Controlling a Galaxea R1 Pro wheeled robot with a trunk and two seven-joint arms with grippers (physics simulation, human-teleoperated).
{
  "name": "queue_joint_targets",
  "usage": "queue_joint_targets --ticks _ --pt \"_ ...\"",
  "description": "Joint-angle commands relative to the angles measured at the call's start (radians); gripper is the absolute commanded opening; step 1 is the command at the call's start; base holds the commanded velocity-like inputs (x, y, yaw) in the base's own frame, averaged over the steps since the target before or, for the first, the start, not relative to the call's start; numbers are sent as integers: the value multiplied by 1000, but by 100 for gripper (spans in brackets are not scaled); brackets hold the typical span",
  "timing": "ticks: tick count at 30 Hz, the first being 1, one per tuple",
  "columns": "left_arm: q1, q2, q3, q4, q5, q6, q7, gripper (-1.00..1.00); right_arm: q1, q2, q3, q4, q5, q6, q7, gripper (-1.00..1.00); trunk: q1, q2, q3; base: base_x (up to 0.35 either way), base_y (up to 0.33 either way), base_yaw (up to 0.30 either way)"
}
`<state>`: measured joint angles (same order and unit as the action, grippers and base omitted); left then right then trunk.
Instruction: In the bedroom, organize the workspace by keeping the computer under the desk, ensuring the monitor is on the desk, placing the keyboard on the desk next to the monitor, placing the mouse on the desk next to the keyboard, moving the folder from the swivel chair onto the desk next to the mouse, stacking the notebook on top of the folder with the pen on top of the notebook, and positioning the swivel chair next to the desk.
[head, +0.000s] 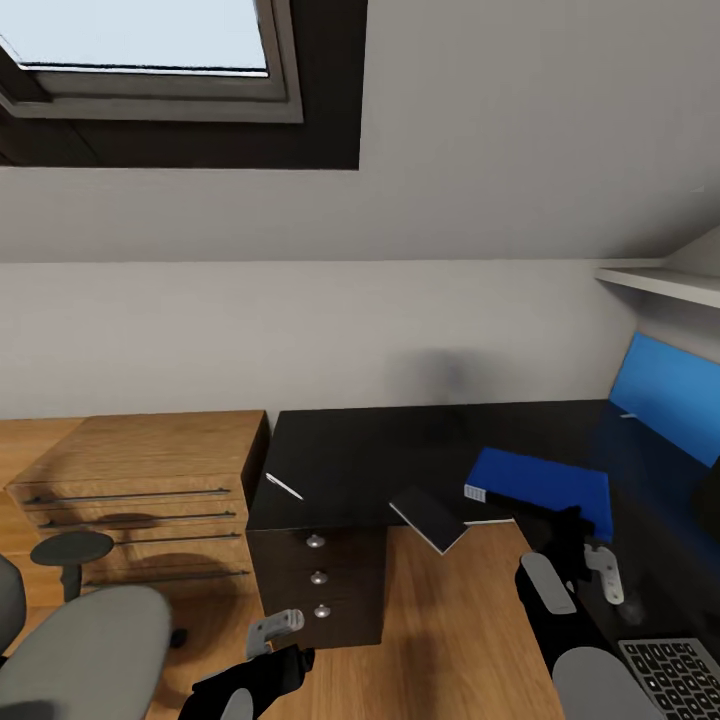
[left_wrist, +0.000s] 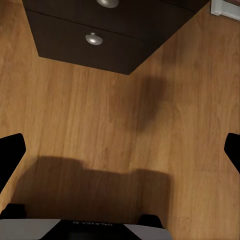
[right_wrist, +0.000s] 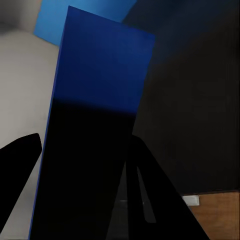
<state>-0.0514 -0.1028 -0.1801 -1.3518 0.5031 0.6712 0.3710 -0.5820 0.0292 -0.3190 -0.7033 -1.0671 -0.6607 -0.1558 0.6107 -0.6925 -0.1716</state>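
Now gripped in the right pincer (head: 572, 528), the blue folder (head: 545, 485) hovers over the black desk (head: 380, 450) near the keyboard (head: 680, 675), awaiting a flat set-down, while the left pincer (head: 272, 630) hangs spread above the floor.

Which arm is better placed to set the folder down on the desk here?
Right. The right claw is over the desk at the blue folder, which runs between its fingers in the right wrist view. The left claw hangs open over the wood floor.
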Motion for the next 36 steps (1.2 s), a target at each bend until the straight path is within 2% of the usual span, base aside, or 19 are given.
queue_joint_targets --ticks 1,5,10,25,36 --pt "-1 0 -1 -1 11 2 10 100 -1 -1 -2 4 3 -1 -3 -100 0 -1 -2 2 0 0" --pt "-1 0 -1 -1 12 2 9 100 -1 -32 -4 19 1 0 -4 -100 0 -1 -2 1 0 0" --pt "-1 0 -2 -1 11 2 9 100 -1 -58 -5 24 0 1 -5 -100 0 -1 -2 0 0 0" --pt "-1 -3 -1 -5 13 4 5 100 -1 -66 -5 24 -1 0 -4 -100 0 -1 -2 0 0 0" --pt "-1 -6 -4 -6 14 5 5 100 -1 -70 -5 24 -1 1 -4 -100 42 -78 -36 0 0 0"
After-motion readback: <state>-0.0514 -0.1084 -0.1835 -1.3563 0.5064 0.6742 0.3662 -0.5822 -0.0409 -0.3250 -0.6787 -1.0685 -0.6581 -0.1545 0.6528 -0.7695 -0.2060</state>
